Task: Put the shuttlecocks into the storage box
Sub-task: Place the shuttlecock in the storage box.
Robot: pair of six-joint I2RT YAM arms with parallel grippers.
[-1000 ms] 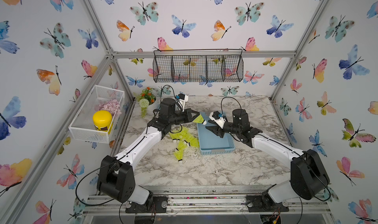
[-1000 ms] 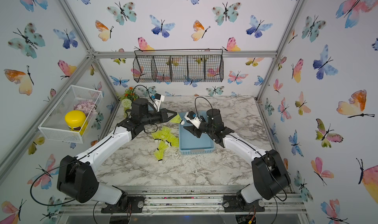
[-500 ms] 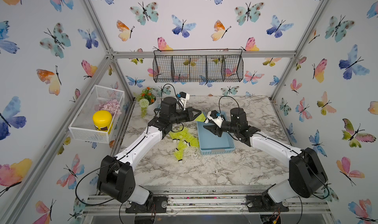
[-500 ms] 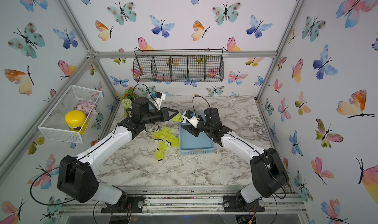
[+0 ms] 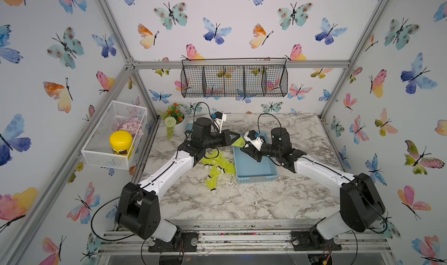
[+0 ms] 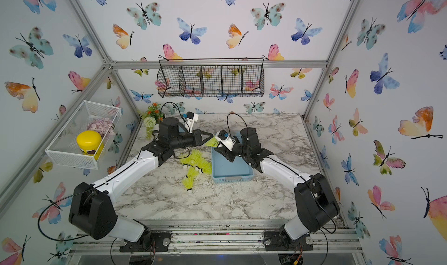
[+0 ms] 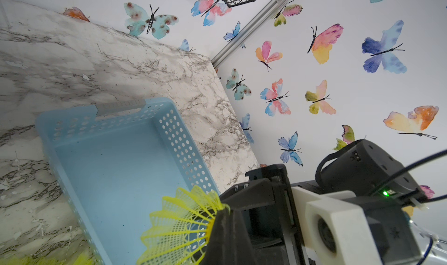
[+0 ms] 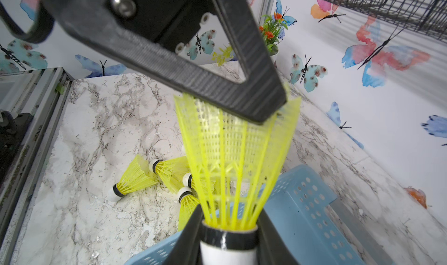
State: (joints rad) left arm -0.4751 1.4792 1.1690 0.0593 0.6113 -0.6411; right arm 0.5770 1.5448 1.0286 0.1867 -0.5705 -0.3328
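Over the storage box [image 8: 302,203] edge, the left pincer [image 5: 234,140] is pinching the shuttlecock [image 8: 237,154] by its skirt while the right pincer [image 8: 228,242] is clamping its cork end, the long axis running between them.

1. One shuttlecock [image 8: 237,159], with a neon yellow mesh skirt, a black band and a white tip, is held in the air over the far left corner of the storage box [image 5: 256,178]. The left hand [image 8: 266,111] pinches its skirt rim and the right hand [image 8: 228,230] clasps its tip.
2. The other shuttlecocks [image 5: 217,163] lie on their sides in a loose heap on the surface, just beside the box's left wall.
3. The storage box is light blue with perforated walls and sits flat.
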